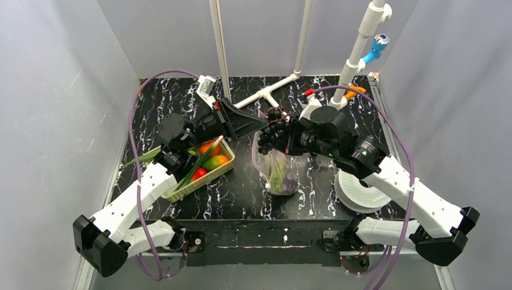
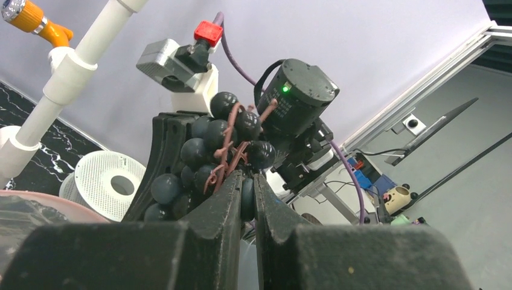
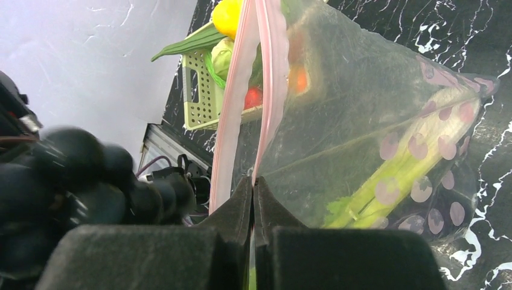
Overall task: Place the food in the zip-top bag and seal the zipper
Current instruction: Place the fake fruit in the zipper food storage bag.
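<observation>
My left end effector [image 2: 247, 176] is clenched on the dark purple grapes [image 2: 212, 151], one grape pinched between the fingers and the brown stem rising above them. The bunch hangs just over the mouth of the zip-top bag [image 1: 279, 172], at the middle of the table [image 1: 241, 194].

My right end effector [image 3: 253, 181] is clamped tight on the bag's top edge, right at the zipper [image 3: 273, 78]. The bag is clear and floppy, with pinkish dots. The zipper is a pair of pale pink strips that part away from my grip, so the mouth gapes. The bag hangs mouth up, its long axis running down toward the table. A white-green bunch of celery lies along that length inside.

Orange, red and yellow pieces sit in the basket [image 1: 187, 192] to the left.
</observation>
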Controlling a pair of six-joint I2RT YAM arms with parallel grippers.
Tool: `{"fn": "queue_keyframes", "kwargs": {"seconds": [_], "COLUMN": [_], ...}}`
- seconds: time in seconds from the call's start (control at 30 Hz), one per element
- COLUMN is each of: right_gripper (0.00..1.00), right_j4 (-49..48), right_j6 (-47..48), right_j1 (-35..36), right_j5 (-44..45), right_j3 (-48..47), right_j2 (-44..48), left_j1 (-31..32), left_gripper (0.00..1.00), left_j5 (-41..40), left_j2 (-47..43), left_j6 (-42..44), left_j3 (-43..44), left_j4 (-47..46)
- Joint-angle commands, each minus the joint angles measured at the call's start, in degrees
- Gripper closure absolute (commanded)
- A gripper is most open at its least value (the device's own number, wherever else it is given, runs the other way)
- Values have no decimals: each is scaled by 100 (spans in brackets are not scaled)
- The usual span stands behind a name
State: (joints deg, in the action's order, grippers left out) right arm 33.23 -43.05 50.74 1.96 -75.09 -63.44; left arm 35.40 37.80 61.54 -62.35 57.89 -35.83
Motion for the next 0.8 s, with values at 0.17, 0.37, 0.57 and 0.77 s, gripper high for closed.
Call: {"fn": "queue_keyframes", "kwargs": {"seconds": [0.17,0.37,0.57,0.77], "right_gripper": [99,99,99,99], "right_j4": [-541,-599,-598,-655], "right_j6": [-191,-263,-287,-308], "right_j1": [-68,-123,-206,-281], "right_j5": [-80,-64,-37,-147], "right_j3": [76,139,208,257], "right_j2": [281,414,531,543], "left_j1": [110,114,110,116], "left_gripper": [100,100,100,100], "left_j5": [-307,-615,-753,-1221], "left_j2": [9,-150,-534,-974], "left_j6": [290,522,992,1401], "left_j3": [-468,-1029,-1158,-1052], "left_j4": [-653,-585,198,1539]}}
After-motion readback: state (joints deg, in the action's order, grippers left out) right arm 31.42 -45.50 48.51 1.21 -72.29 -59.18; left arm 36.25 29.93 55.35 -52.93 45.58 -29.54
